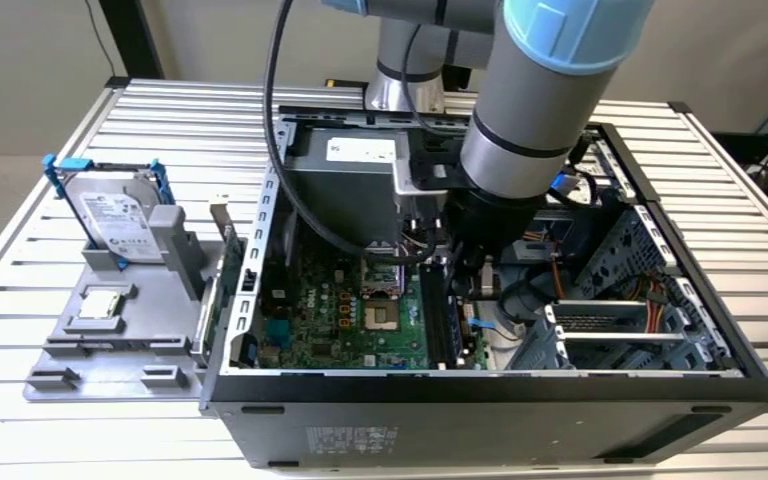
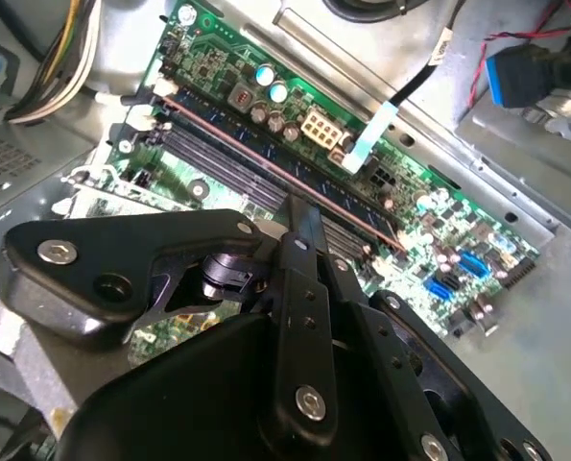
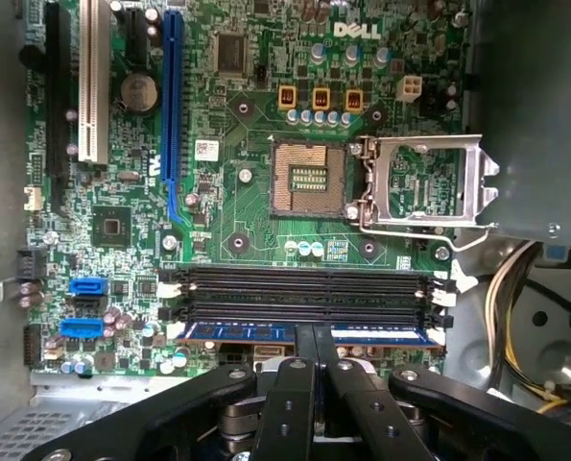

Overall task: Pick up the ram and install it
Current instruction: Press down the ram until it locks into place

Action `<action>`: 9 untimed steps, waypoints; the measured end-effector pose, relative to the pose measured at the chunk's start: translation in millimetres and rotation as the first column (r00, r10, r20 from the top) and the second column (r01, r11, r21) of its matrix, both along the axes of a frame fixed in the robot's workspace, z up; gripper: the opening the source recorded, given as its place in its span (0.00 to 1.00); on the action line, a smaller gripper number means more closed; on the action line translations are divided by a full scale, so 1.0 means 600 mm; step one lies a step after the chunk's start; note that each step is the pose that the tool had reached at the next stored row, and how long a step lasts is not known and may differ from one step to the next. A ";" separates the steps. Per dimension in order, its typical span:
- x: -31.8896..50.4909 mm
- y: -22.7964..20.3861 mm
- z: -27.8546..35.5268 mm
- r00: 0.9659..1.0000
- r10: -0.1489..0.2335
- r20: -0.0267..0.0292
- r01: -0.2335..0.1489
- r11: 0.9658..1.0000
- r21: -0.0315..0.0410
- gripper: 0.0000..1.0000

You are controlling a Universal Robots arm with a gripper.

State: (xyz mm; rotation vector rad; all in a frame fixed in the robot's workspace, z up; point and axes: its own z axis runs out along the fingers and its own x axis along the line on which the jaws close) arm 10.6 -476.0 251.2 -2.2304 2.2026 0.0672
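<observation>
Reached down into the open black-and-silver computer case (image 1: 491, 395) at the centre of the exterior view, with the black two-fingered gripper (image 3: 315, 336) low over the green motherboard (image 3: 256, 125). Held the long, thin, dark bluish ram stick (image 3: 266, 331) between slim black fingers (image 3: 304, 338) pressed together on its middle, edge-on in the outermost of the black memory slots (image 3: 304, 288) at the lower centre of the first wrist view. Lay with its long axis parallel to those slots, running side to side across that frame; ran diagonally from upper left to lower right in the second wrist view (image 2: 266, 158). Sat below the empty square silver processor socket (image 3: 309, 178) with its opened metal bracket (image 3: 424, 182).
</observation>
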 end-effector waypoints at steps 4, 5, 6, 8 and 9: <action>0.000 0.0000 0.014 1.000 0.000 0.000 0.000 1.000 0.000 0.00; 0.000 0.0000 0.020 1.000 0.000 0.000 0.000 1.000 0.000 0.00; 0.000 0.0000 0.027 1.000 0.000 0.000 0.000 1.000 0.000 0.00; 0.000 0.0000 0.041 1.000 0.000 0.000 0.000 1.000 0.000 0.00; 0.000 0.0000 0.047 1.000 0.000 0.000 0.000 1.000 0.000 0.00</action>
